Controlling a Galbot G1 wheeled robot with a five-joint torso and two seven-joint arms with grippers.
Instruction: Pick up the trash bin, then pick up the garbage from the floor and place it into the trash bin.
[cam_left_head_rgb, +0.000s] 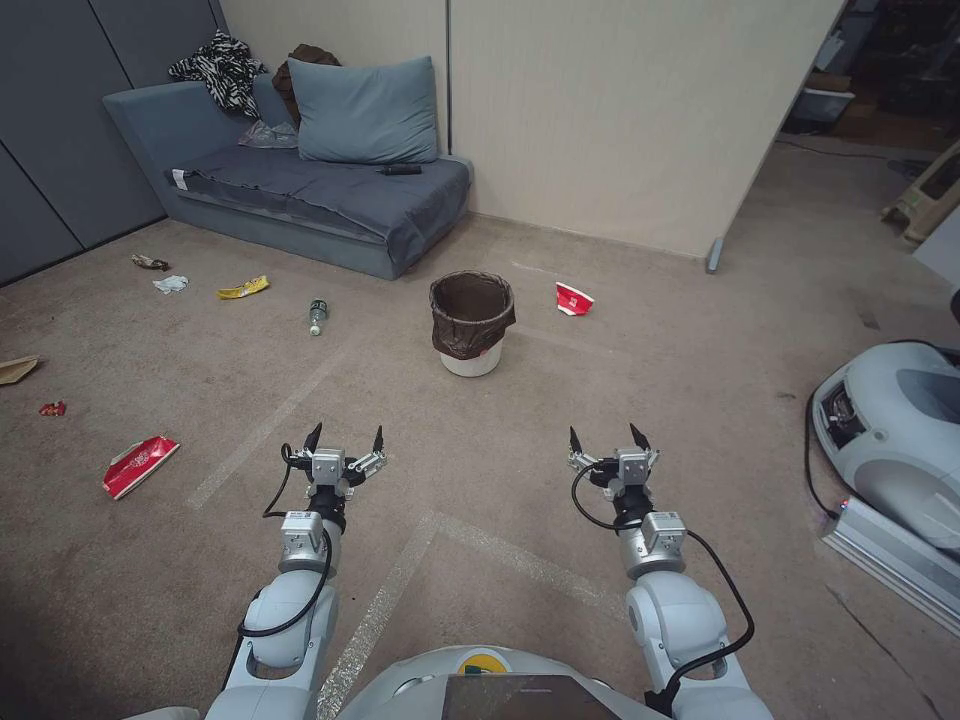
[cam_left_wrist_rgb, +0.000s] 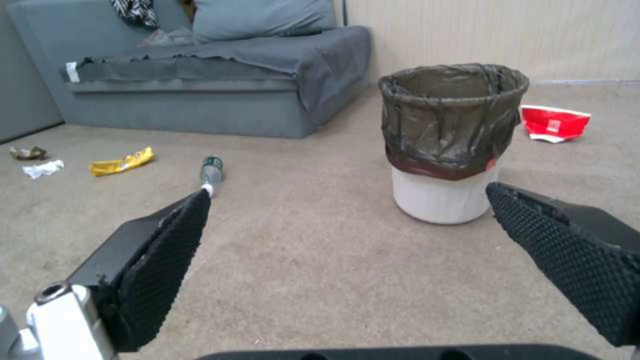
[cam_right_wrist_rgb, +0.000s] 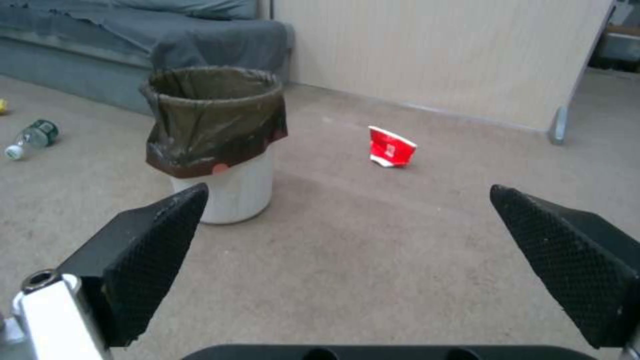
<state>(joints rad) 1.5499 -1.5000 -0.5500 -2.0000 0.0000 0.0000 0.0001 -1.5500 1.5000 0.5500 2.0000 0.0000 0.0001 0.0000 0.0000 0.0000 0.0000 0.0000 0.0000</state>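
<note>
Trash bin stands on litter-strewn carpet near sofa; both end effectors spread, empty.

The trash bin is a small round white bucket with a dark brown bag pulled over its rim. It stands upright on the floor, open at the top, just in front of the sofa's corner. A squashed red paper cup lies on its side near the bin, toward the wall. A clear bottle with a green label lies flat on the bin's other side. Farther that way are a yellow wrapper, a white tissue, a brown paper scrap, a tiny red wrapper and a big red wrapper.
</note>
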